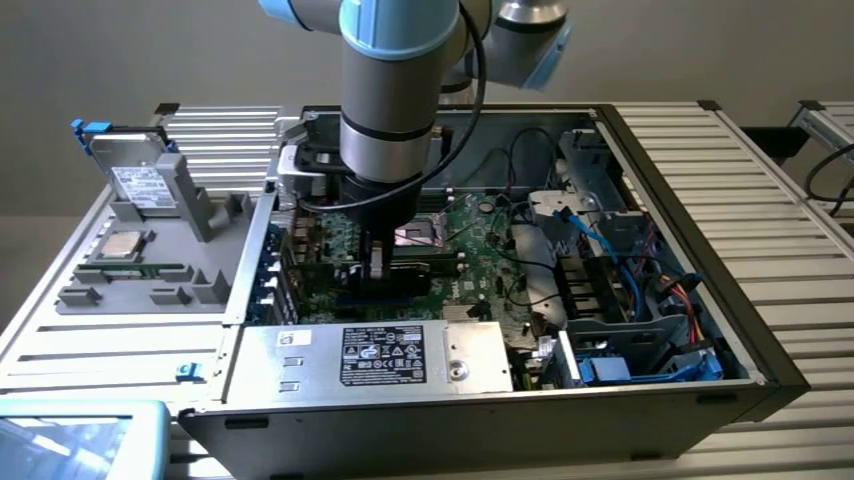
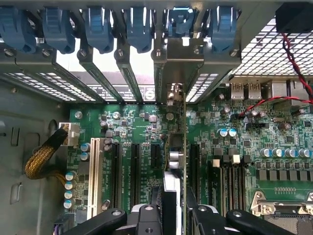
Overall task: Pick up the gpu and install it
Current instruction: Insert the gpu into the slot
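The gpu (image 2: 172, 147) stands on edge between my fingers, seen edge-on in the wrist view: a thin card running from my claw (image 2: 172, 215) toward the case's rear wall, its silver end bracket (image 2: 175, 63) up against the row of blue slot clips (image 2: 137, 24). It sits over the motherboard (image 2: 142, 132), in line with the black expansion slots (image 2: 134, 166) and well away from the white slot (image 2: 94, 171), low enough that I cannot tell whether its edge is fully seated. My claw is clamped on the card's upper edge, one black finger (image 2: 146, 218) pressed on each side.

In the exterior view my claw (image 1: 379, 262) reaches down into the open computer case (image 1: 747, 340), over the motherboard's middle. The silver power supply (image 1: 367, 358) nearer the camera carries a black label with white print too small to read. Outside the case, on the exterior view's left, a grey fixture (image 1: 147, 270) holds a drive with a white label (image 1: 138, 180), also unreadable.
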Controlling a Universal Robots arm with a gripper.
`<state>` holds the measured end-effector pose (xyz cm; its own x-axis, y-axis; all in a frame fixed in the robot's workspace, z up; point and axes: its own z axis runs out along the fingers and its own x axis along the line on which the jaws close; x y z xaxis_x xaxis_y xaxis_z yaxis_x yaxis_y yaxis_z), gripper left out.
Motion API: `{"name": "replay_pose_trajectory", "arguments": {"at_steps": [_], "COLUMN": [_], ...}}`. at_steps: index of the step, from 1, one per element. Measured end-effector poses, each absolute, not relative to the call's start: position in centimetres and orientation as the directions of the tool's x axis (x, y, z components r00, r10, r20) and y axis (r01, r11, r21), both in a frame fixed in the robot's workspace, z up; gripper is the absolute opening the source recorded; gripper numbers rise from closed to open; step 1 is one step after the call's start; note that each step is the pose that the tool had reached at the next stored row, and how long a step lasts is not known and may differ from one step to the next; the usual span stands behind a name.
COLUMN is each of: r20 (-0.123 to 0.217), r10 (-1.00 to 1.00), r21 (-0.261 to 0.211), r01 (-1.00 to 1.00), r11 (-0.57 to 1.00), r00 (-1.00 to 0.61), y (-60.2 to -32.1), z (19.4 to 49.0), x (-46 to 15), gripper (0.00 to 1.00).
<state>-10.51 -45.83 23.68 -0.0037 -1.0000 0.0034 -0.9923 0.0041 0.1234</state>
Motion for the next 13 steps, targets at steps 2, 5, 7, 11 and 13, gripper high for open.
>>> {"name": "replay_pose_trajectory", "arguments": {"at_steps": [2, 5, 7, 11, 13], "r20": [0.004, 0.004, 0.004, 0.004, 0.004], "r10": [-1.000, -1.000, -1.000, -1.000, -1.000], "r21": [0.124, 0.124, 0.124, 0.124, 0.124], "r01": [-0.992, -0.992, -0.992, -0.992, -0.992], "r11": [0.002, 0.001, 0.001, 0.001, 0.001], "r00": [-0.001, 0.000, 0.000, 0.000, 0.000], "y": [-45.82, -45.83, -45.83, -45.83, -45.83], "z": [23.69, 23.69, 23.69, 23.55, 23.50], "x": [-10.51, -10.51, -10.51, -10.58, -10.61], "gripper": [0.29, 0.29, 0.29, 0.29, 0.29]}}
